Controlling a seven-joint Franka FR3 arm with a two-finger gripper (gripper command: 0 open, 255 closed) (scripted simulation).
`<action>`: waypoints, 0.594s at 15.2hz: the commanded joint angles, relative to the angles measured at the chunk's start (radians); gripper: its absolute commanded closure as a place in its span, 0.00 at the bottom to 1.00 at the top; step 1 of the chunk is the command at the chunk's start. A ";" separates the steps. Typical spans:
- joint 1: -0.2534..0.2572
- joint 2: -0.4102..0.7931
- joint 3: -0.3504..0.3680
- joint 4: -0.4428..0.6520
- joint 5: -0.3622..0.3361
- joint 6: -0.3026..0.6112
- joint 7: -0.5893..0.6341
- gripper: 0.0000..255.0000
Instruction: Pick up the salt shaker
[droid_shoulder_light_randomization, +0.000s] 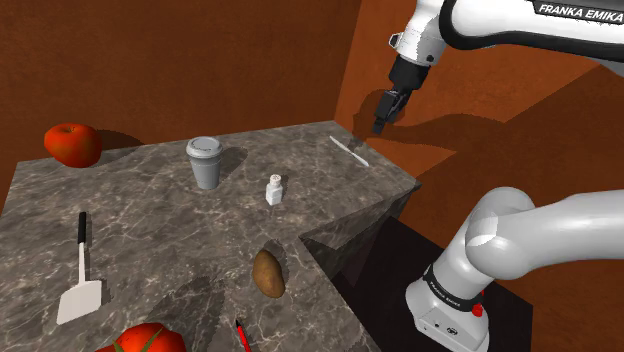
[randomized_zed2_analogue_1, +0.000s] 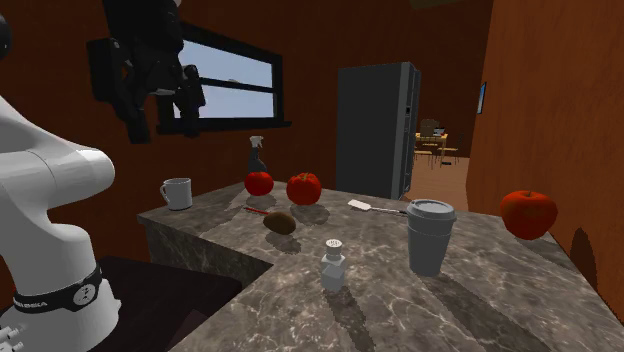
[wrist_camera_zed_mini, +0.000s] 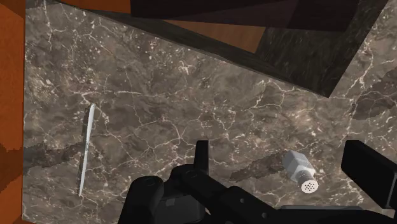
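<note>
The salt shaker (droid_shoulder_light_randomization: 274, 190) is a small white bottle with a perforated cap, standing upright near the middle of the dark marble counter (droid_shoulder_light_randomization: 150, 230). In the second exterior view the salt shaker (randomized_zed2_analogue_1: 333, 265) stands alone, in front of a lidded cup. My black gripper (droid_shoulder_light_randomization: 384, 112) hangs open high above the counter's far right corner, well away from the shaker, with nothing in it. Its two fingers (randomized_zed2_analogue_1: 135, 125) stand apart. From the wrist, the salt shaker (wrist_camera_zed_mini: 298, 170) lies far below the gripper (wrist_camera_zed_mini: 280, 151), nearer one finger.
A grey lidded cup (droid_shoulder_light_randomization: 205, 163) stands behind the shaker, and a thin white utensil (droid_shoulder_light_randomization: 350, 150) lies under the gripper. A potato (droid_shoulder_light_randomization: 267, 273), a spatula (droid_shoulder_light_randomization: 78, 280), a red pen (droid_shoulder_light_randomization: 241, 335) and two tomatoes (droid_shoulder_light_randomization: 72, 144) (droid_shoulder_light_randomization: 145, 340) are spread around. A mug (randomized_zed2_analogue_1: 177, 192) stands on the counter's other wing.
</note>
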 joint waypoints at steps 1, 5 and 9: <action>0.000 0.000 0.000 0.000 0.000 0.000 0.000 0.00; 0.018 0.111 0.051 -0.007 0.032 0.102 0.067 0.00; 0.033 0.239 0.099 0.009 0.055 0.199 0.132 0.00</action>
